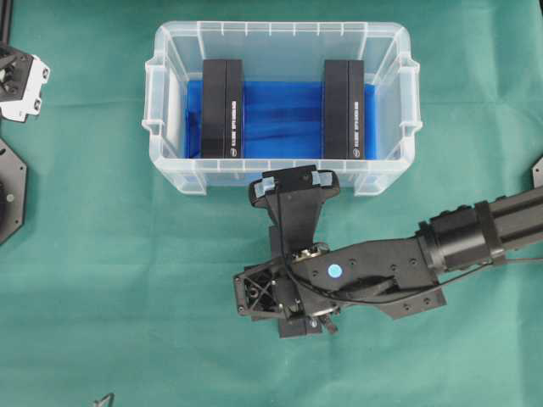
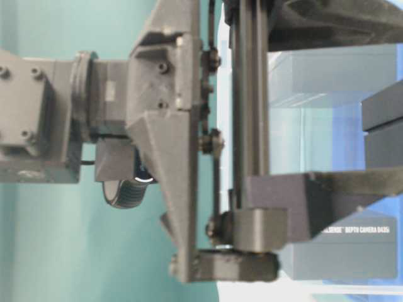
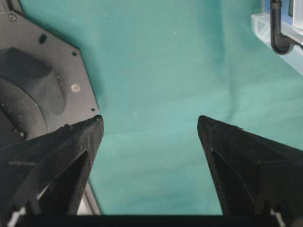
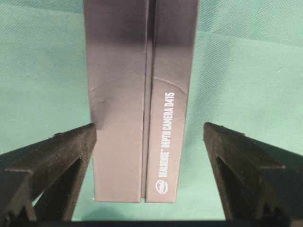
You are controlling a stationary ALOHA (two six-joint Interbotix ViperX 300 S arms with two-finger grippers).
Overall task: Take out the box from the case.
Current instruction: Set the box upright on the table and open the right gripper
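Note:
The case is a clear plastic bin with a blue liner, standing at the back middle of the green cloth. Two black boxes stand in it, one on the left and one on the right. My right gripper hangs just in front of the case's front wall. In the right wrist view it is open, and a third black box lies on the cloth between its jaws. The left finger is at the box's edge and the right finger is apart. My left gripper is open and empty.
A black robot base sits at the left edge and shows beside the left gripper. The case's corner shows at the top right of the left wrist view. The right arm stretches in from the right.

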